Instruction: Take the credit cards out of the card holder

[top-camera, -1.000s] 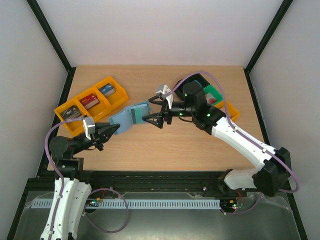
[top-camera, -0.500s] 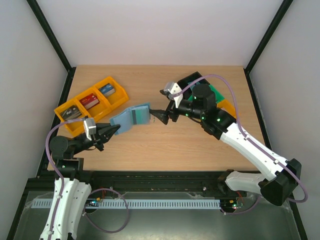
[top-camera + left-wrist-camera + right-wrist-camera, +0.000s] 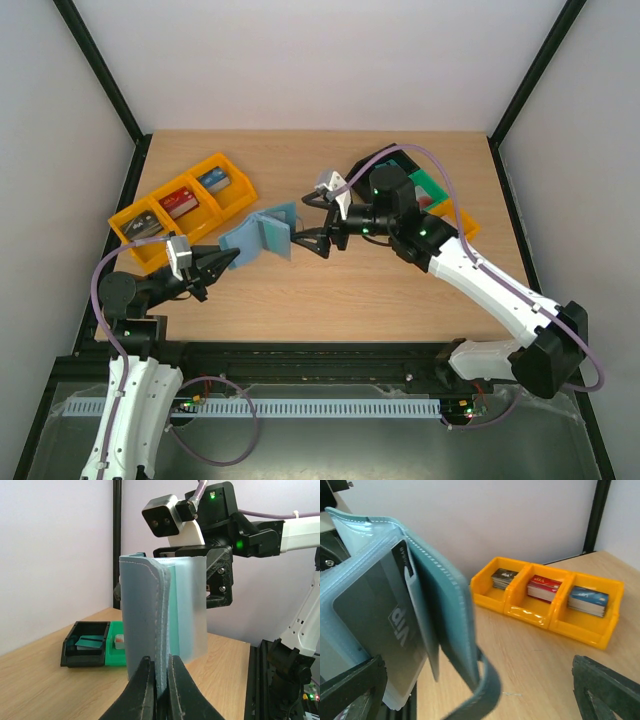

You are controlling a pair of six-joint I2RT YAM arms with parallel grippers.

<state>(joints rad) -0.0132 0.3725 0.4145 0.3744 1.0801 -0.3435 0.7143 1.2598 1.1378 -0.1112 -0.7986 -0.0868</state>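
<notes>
Far left on the bench (image 3: 340, 290), a row of orange trays (image 3: 535, 619) holds small blocks (image 3: 543, 587), just behind the left arm. The left pincer (image 3: 159, 662) is pinched tight on the bottom edge of the blue card holder (image 3: 262, 235), standing it upright and partly open. A grey card (image 3: 380, 622) sits tucked in its clear pocket. The right pincer (image 3: 299, 218) is spread wide, fingers either side of the holder's open flap; touching or not, I can't tell. Black and green trays (image 3: 70, 652) sit behind the right arm.

The card holder (image 3: 445, 595) is blurred and cropped leftward.
</notes>
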